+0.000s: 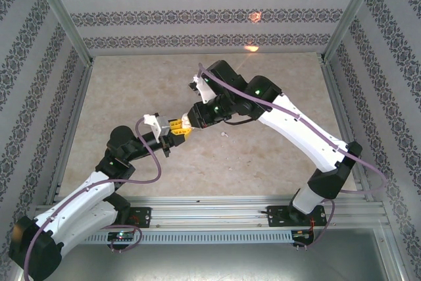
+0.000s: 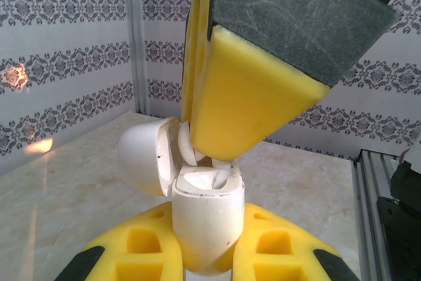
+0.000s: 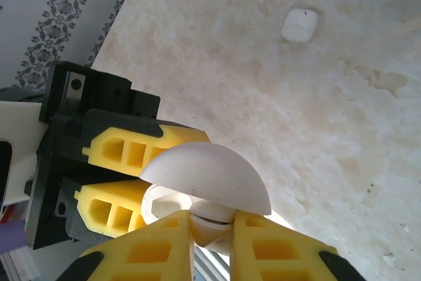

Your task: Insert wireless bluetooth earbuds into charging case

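Glossy white charging case (image 2: 205,218), lid hinged open, is clamped between the left gripper (image 2: 207,245) fingers; the right gripper (image 3: 210,231) pinches an earbud (image 2: 187,147) just above its well.

charging case (image 2: 207,235): glossy white, upright, clamped in the left gripper (image 2: 209,212) above the tabletop (image 3: 263,97); domed lid (image 2: 141,156) swung open to one side.
first earbud (image 2: 188,146): small, white, pinched in the right gripper (image 3: 212,220), at the case's open mouth.
second charging case: small, white, rounded, lying on the tabletop, well apart from the case.
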`<state>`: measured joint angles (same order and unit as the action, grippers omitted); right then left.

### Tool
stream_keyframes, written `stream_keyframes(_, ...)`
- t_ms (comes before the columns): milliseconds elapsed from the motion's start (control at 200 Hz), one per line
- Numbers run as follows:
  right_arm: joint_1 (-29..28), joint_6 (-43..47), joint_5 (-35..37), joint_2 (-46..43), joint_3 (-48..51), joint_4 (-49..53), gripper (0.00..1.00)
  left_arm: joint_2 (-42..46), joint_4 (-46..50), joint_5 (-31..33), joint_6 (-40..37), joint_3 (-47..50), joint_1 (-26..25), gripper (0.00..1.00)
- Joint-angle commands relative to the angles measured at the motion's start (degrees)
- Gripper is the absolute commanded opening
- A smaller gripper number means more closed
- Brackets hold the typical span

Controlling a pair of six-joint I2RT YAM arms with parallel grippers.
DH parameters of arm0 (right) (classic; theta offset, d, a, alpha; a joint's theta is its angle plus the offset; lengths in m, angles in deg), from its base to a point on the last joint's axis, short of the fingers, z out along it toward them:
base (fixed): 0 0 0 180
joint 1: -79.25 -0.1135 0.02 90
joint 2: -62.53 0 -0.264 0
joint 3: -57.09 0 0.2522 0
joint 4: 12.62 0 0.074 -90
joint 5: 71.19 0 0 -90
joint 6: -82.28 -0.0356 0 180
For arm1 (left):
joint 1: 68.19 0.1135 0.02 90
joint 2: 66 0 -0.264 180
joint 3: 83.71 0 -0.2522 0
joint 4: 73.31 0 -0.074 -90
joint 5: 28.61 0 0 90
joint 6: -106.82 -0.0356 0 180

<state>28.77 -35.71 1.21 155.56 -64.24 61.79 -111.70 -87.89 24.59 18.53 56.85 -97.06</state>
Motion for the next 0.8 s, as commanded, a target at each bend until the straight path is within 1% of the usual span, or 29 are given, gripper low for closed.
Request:
stream_keyframes(0, -0.85, -3.9, -0.47, -0.56, 1.9, -2.95, 0.12, 1.3, -2.35, 0.26, -1.71, -1.36, -0.41, 0.0)
stream_keyframes(190, -1.67, -7.38, 3.39, -1.18, 2.12, -2.35, 0.06, 1.83, -1.72, 3.0, -3.01, -1.18, -0.41, 0.0)
stream_keyframes(480, -2.6, -12.51, 8.43, -1.08, 2.5, -2.29, 0.02, 1.85, -2.16, 4.45, -4.65, -1.13, -0.41, 0.0)
stream_keyframes(654, -3.04, -14.58, 11.46, -1.58, 3.24, -2.99, 0.0, 2.46, -2.42, 5.4, -5.36, -0.77, -0.41, 0.0)
stream_keyframes(754, -3.31, -15.55, 11.46, -1.76, 3.83, -4.24, 0.0, 2.62, -2.52, 5.64, -5.58, -0.7, -0.41, 0.0)
stream_keyframes(794, -3.46, -15.73, 11.25, -1.63, 3.66, -4.48, 0.03, 2.62, -2.54, 5.62, -5.66, -0.69, -0.41, 0.0)
